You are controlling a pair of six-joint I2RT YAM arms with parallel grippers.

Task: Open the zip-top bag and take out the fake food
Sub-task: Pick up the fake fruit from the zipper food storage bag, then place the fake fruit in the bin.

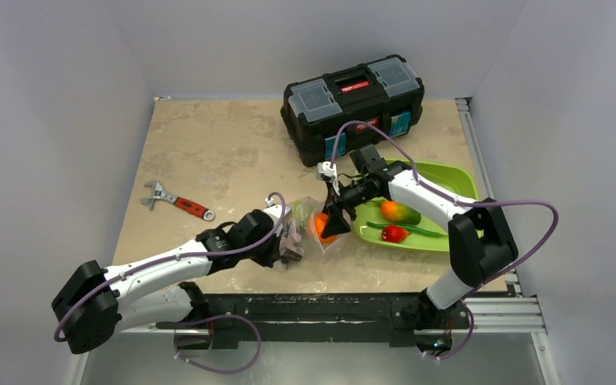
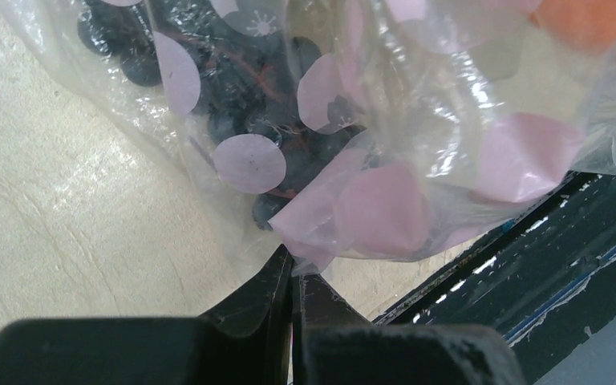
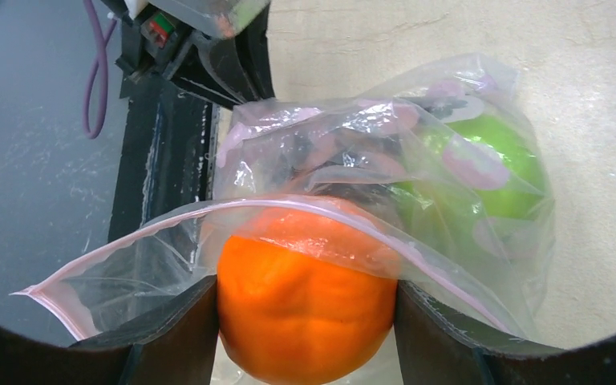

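The clear zip-top bag (image 1: 311, 227) with pink dots lies between the two arms, its pink zip strip (image 3: 353, 220) open. My left gripper (image 1: 292, 247) is shut on the bag's bottom corner (image 2: 309, 250). Dark purple grapes (image 2: 241, 88) sit inside the bag. My right gripper (image 3: 305, 321) is shut on the orange (image 3: 305, 309) at the bag's mouth, one finger (image 3: 172, 333) on each side; the orange also shows in the top view (image 1: 322, 225). A green apple (image 3: 497, 160) lies deeper in the bag. A mango (image 1: 399, 212), red pepper (image 1: 394, 233) and long green bean (image 1: 417, 230) lie in the green tray (image 1: 449, 178).
A black toolbox (image 1: 353, 100) stands at the back, just behind the right arm. A red-handled wrench (image 1: 178, 202) lies at the left of the table. The table's dark front rail (image 2: 545, 265) runs close under the bag.
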